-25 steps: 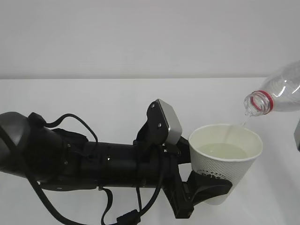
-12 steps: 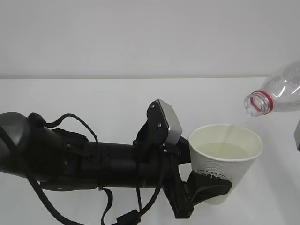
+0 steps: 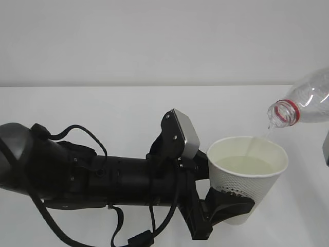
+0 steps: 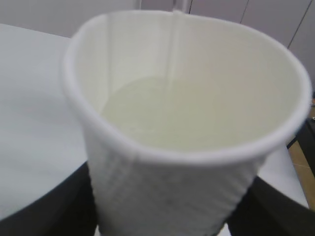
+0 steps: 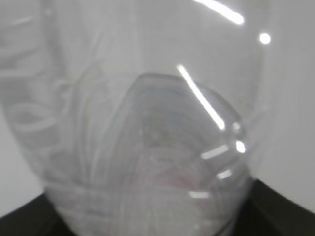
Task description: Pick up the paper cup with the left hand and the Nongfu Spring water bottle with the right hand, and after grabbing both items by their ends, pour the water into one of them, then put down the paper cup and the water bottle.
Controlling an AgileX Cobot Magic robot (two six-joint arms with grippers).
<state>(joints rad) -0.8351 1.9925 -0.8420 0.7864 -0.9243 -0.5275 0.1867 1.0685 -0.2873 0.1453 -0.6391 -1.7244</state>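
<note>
Centrally, in the lower half of the exterior view, the left hand (image 3: 229,208) reaches in from the left edge, its black jaws clasping the lower body of the paper cup (image 3: 245,177). The cup stands upright at lower right of centre, clear of the white table (image 3: 118,110), and holds a pool of pale water (image 3: 245,165) below its rim. At the upper right edge, the Nongfu Spring water bottle (image 3: 303,105) lies tilted, its red-ringed open mouth pointing down and left, above and just right of the cup's rim. A thin stream runs from the mouth into the cup. The left wrist view looks down into the cup (image 4: 187,123), with the stream falling at the far wall and dark jaw surfaces showing at both lower corners. The right wrist view is filled by the blurred clear bottle (image 5: 147,147); dark parts of the right hand show only at the lower corners, set around the bottle's end.
</note>
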